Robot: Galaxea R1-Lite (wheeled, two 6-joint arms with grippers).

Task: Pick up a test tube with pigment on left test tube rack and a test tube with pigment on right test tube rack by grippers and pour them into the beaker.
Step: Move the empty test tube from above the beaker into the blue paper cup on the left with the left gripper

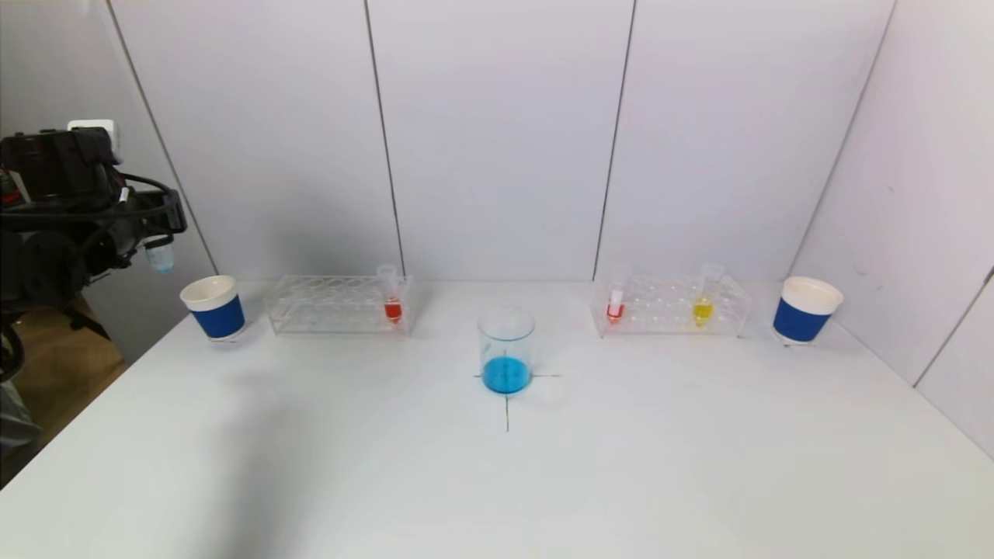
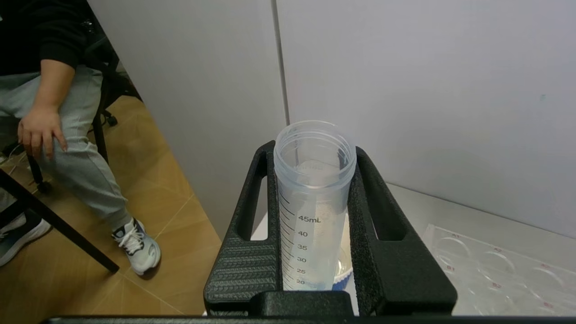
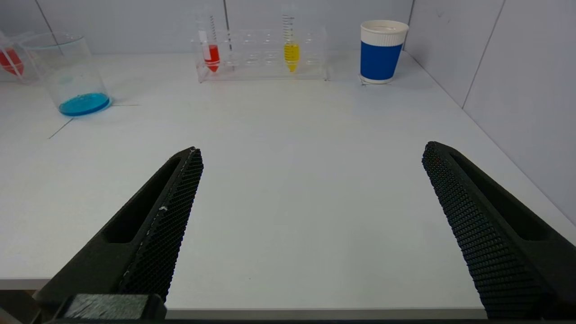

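White table (image 1: 497, 481) with central beaker (image 1: 506, 351) holding blue pigment; at upper left, the left gripper (image 2: 315, 216) grasps an emptied test tube (image 2: 312, 202) above the left cup (image 1: 214, 307), apparently for discarding; right gripper (image 3: 310, 225) gapes, idle.

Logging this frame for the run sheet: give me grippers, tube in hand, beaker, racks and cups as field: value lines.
left gripper: shut on empty tube, raised above left cup
right gripper: open, held well above table near its front edge
beaker: centre, blue liquid in bottom
left rack: one red tube
right rack: red tube, yellow tube
right cup: right of right rack
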